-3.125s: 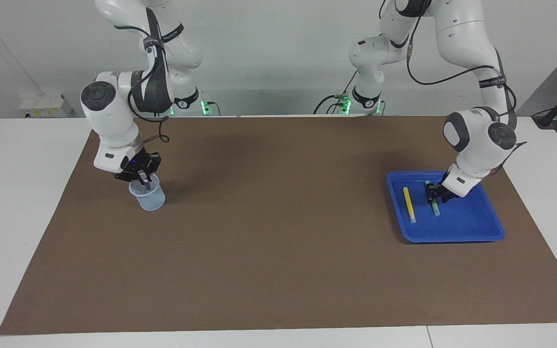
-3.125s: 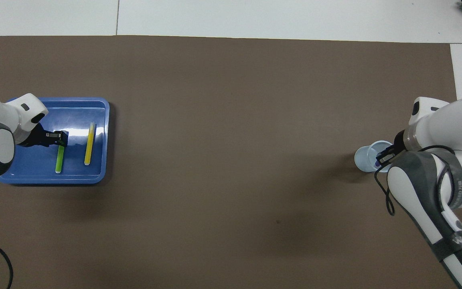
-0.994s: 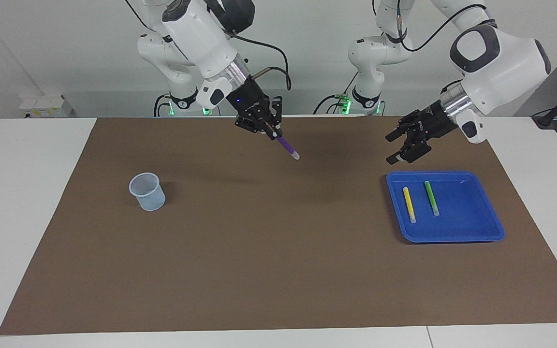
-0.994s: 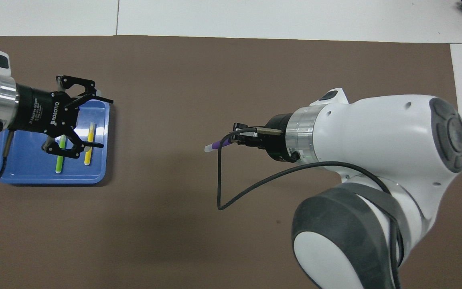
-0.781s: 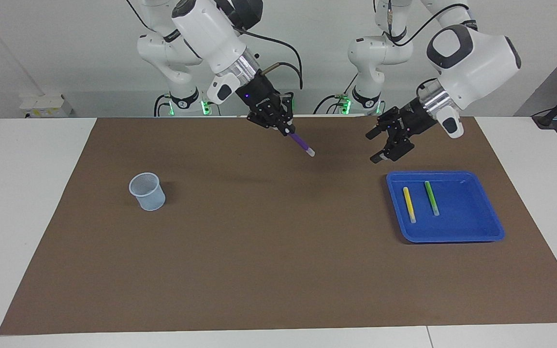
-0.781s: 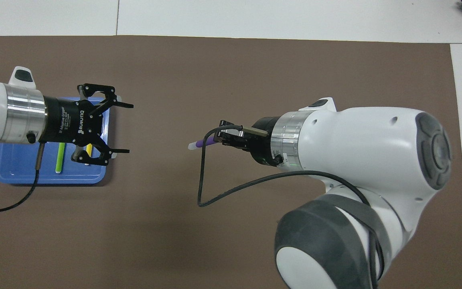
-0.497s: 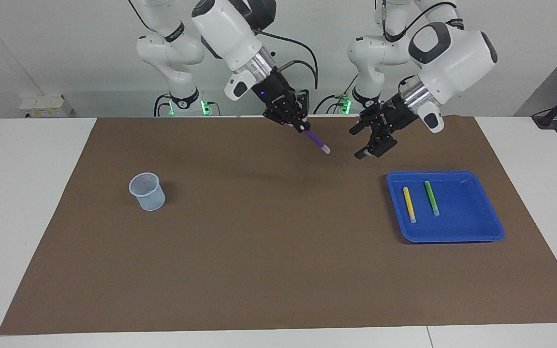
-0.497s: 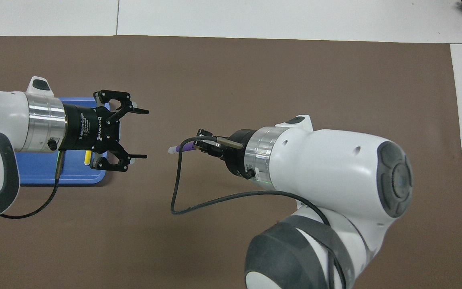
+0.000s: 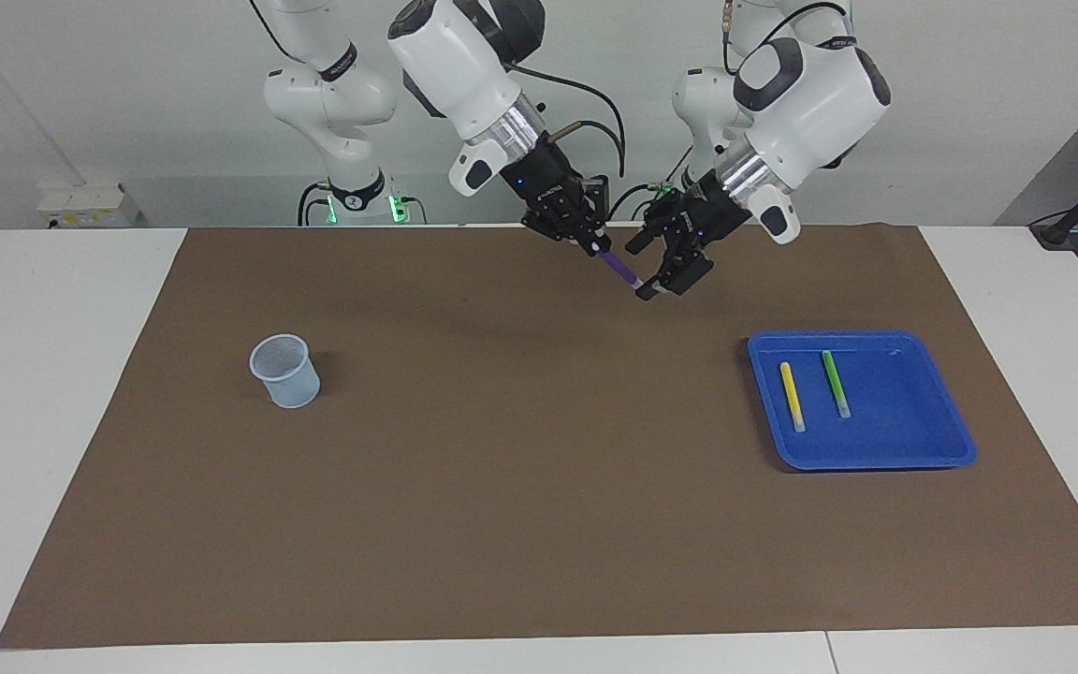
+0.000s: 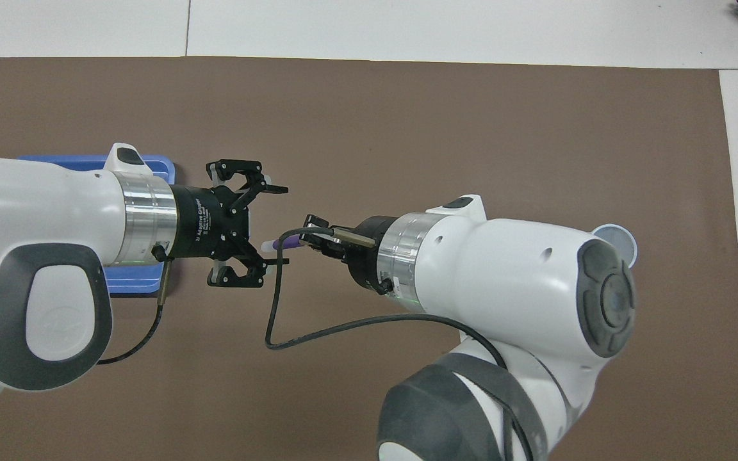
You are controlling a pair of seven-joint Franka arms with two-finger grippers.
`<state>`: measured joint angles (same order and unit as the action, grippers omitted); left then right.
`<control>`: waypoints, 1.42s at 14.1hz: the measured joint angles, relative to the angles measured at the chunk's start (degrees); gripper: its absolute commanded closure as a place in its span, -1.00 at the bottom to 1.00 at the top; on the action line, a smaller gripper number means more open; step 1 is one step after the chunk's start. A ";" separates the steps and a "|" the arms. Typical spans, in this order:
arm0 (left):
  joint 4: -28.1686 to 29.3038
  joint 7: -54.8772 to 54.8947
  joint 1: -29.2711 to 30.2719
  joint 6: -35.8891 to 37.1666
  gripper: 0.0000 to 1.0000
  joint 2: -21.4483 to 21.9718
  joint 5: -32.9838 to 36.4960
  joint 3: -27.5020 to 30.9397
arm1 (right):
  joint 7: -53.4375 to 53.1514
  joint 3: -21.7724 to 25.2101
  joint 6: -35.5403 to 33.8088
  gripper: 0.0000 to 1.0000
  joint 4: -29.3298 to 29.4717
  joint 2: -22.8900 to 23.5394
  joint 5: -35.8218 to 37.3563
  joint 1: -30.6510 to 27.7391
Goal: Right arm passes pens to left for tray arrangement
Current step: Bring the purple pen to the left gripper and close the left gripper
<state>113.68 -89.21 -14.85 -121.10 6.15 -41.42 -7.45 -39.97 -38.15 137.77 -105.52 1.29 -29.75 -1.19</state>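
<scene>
My right gripper (image 9: 599,249) (image 10: 310,239) is shut on the purple pen (image 9: 623,273) (image 10: 290,241), held in the air over the middle of the brown mat. The pen slants down, its pale end toward my left gripper (image 9: 644,270) (image 10: 278,225). That gripper is open, and the pale end lies between its two fingers, closer to one of them. The blue tray (image 9: 913,440) (image 10: 133,285) sits toward the left arm's end of the table. In it lie the yellow pen (image 9: 791,396) and the green pen (image 9: 835,384), side by side. In the overhead view my left arm hides both.
A small pale blue mesh cup (image 9: 285,372) (image 10: 622,238) stands upright on the mat toward the right arm's end. The brown mat (image 9: 520,487) covers most of the white table. A black cable (image 10: 279,320) loops below the right wrist.
Both grippers have moved toward each other above the mat. The left one left the tray's airspace, and the purple pen's pale end now sits between its open fingers.
</scene>
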 measured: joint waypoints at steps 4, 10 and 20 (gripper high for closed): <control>4.01 -1.76 -3.30 -4.82 -0.76 1.68 -0.05 -0.04 | -0.03 -0.04 1.25 1.00 -0.69 0.02 -0.01 0.51; 5.09 -1.56 -3.64 -5.13 -0.45 3.41 -0.05 0.44 | -0.03 -0.04 1.29 1.00 -0.79 0.02 -0.01 0.51; 6.87 2.12 -1.94 -4.60 0.80 4.45 -0.05 1.28 | -0.03 -0.01 1.29 1.00 -0.93 0.04 -0.01 0.50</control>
<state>120.55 -87.09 -16.80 -125.70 10.60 -41.47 -6.17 -40.00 -38.16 139.06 -106.45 1.33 -29.75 -0.69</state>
